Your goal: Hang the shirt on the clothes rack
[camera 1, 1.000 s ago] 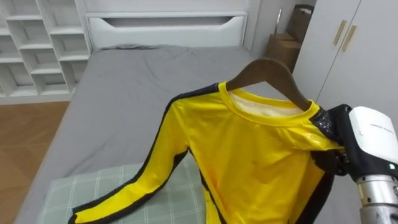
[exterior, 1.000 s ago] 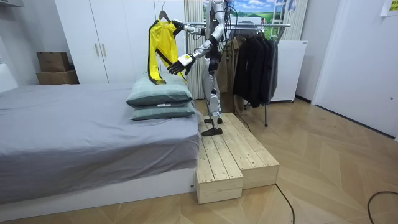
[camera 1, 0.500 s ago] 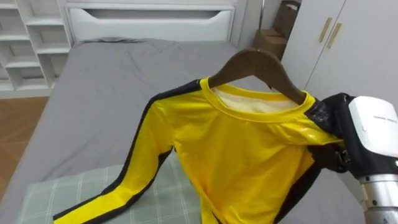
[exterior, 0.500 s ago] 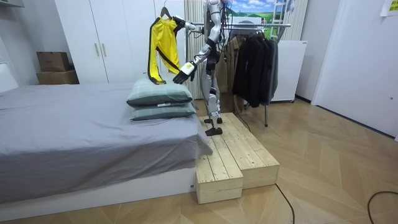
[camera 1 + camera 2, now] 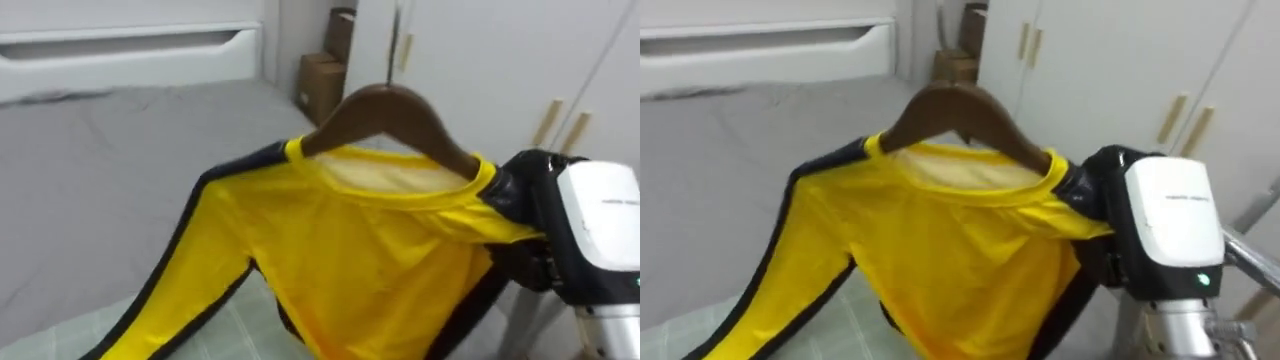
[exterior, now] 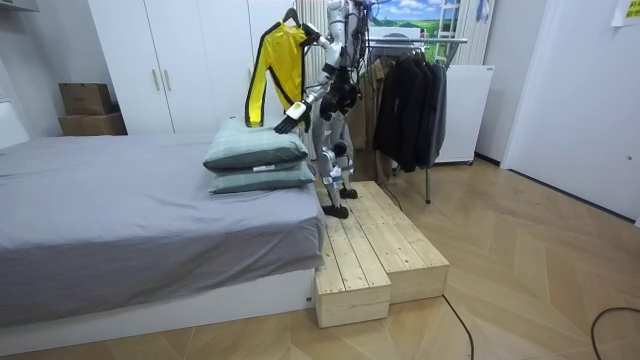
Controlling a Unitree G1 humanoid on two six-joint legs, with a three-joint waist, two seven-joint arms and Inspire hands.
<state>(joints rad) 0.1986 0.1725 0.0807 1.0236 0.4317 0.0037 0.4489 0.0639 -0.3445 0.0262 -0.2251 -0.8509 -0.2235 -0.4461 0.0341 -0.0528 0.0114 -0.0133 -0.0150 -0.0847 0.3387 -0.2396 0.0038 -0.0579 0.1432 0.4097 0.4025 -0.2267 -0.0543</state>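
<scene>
Shirt (image 5: 370,260) of yellow with black stripes hangs on a wooden hanger (image 5: 390,110), held up over the grey bed (image 5: 90,190). At its three o'clock the right hand (image 5: 545,215) is curled round the shirt's shoulder at the hanger's end. In the room view the left hand (image 6: 287,121), fingers relaxed, hovers at the shirt's six o'clock, above the pillows (image 6: 255,150).

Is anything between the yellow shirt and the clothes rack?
No object visible. The right hand holds the yellow shirt up beside the bed; the clothes rack stands beyond the robot, whose own body lies between.
</scene>
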